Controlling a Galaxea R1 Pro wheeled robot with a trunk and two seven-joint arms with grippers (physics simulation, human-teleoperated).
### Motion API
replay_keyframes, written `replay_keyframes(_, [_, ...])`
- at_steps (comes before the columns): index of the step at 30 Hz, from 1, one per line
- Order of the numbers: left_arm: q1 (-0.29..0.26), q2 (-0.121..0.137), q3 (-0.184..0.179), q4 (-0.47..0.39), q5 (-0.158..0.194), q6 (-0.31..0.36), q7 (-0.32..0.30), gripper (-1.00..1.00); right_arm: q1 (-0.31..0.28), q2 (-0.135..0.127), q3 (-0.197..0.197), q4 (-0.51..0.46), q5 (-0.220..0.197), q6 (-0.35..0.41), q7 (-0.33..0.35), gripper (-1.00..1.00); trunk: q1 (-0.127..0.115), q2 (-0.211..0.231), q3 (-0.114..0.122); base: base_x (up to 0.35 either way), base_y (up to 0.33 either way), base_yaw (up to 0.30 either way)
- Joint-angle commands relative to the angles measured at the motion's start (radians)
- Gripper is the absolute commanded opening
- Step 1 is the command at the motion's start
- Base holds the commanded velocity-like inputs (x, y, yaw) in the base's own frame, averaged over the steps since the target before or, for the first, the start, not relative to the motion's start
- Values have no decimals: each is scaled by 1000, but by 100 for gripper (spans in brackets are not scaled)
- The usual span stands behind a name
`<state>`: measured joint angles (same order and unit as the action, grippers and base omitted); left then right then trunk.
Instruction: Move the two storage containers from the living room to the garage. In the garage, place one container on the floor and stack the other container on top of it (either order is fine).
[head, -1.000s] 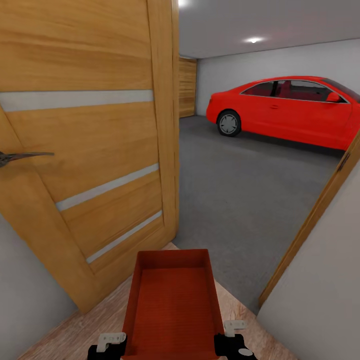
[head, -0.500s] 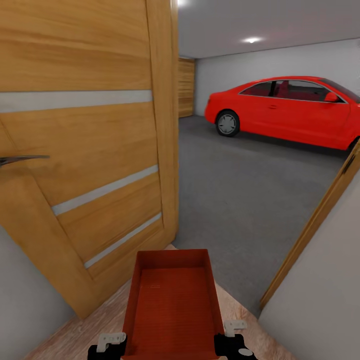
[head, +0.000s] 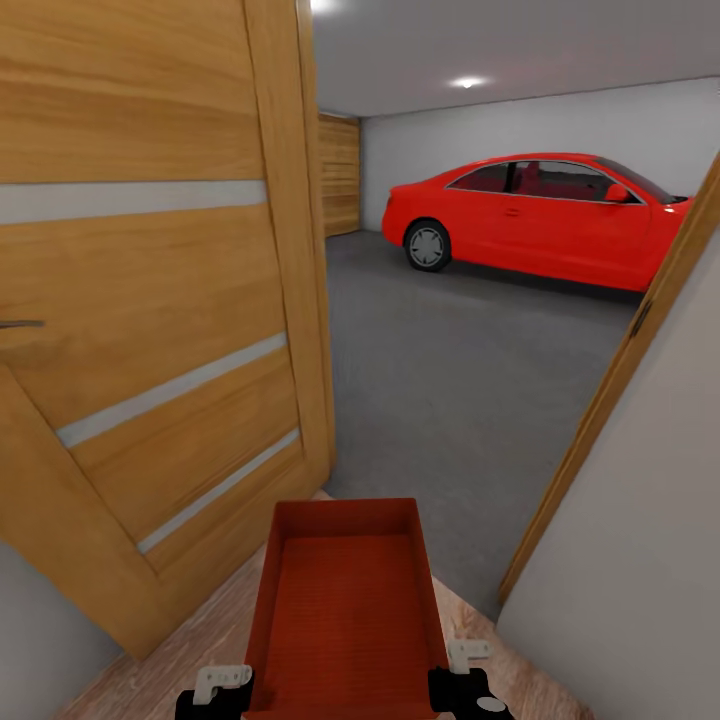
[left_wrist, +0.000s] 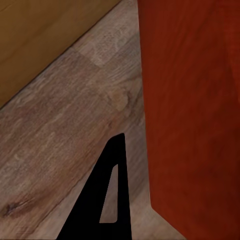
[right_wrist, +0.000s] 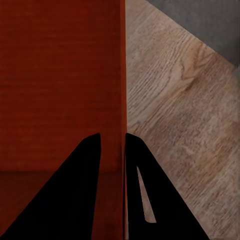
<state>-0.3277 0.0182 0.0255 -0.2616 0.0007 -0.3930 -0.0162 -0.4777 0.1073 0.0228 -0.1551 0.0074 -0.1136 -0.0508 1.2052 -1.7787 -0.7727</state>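
- Beyond the doorway, the garage (head: 560, 110) opens out – pale grey walls, dark grey floor (head: 450, 380) and a red car (head: 530, 220) parked at the far right.
- At the near left stands an open wooden door (head: 150, 300).
- Low in the near middle, a storage container (head: 345, 600) is carried over the wood-plank floor (left_wrist: 65, 130) at the threshold.
- The right gripper (right_wrist: 112, 145) is clamped on the container's right wall – one finger inside, one outside.
- The left gripper (head: 222, 685) sits at the container's left wall; whether it grips cannot be told.
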Motion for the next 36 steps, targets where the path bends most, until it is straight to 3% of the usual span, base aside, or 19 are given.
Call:
replay_keyframes(1, [-1,0,8,1,3,-3,1,-100,-1,0,-3,0,2,-3,-6,-100,0,0,-1,103,53,-10])
replay_keyframes(14, [-1,0,8,1,3,-3,1,-100,-1,0,-3,0,2,-3,-6,-100,0,0,-1,78,42,-12])
replay_keyframes(27, [-1,0,9,1,4,-3,1,-100,-1,0,-3,0,2,-3,-6,-100,0,0,-1,2,6,-224])
replay_keyframes(36, [-1,0,8,1,3,-3,1,-100,-1,0,-3,0,2,-3,-6,-100,0,0,-1,2,243,-52])
